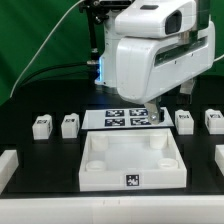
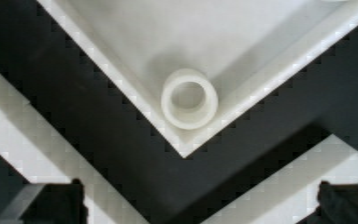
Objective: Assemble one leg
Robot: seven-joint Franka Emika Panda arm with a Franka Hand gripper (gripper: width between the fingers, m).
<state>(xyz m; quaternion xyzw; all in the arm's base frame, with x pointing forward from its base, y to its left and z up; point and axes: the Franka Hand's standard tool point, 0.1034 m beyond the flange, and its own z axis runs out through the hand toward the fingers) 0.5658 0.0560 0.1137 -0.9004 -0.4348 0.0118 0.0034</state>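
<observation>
Four small white legs with tags stand on the black table in the exterior view: two at its left (image 1: 41,125) (image 1: 69,125) and two at its right (image 1: 184,121) (image 1: 213,120). The large white tray (image 1: 100,172) lies in front. My gripper (image 1: 150,110) hangs over the tray's near right corner, above the table and holding nothing. In the wrist view the tray's corner (image 2: 247,40) with its round socket (image 2: 190,100) lies below my gripper (image 2: 197,205). The dark fingertips (image 2: 51,200) stand wide apart and empty. No leg shows in the wrist view.
The marker board (image 1: 118,118) lies behind the tray, partly under the arm. White blocks sit at the exterior view's left edge (image 1: 6,165) and right edge (image 1: 219,160). Cables hang behind the arm.
</observation>
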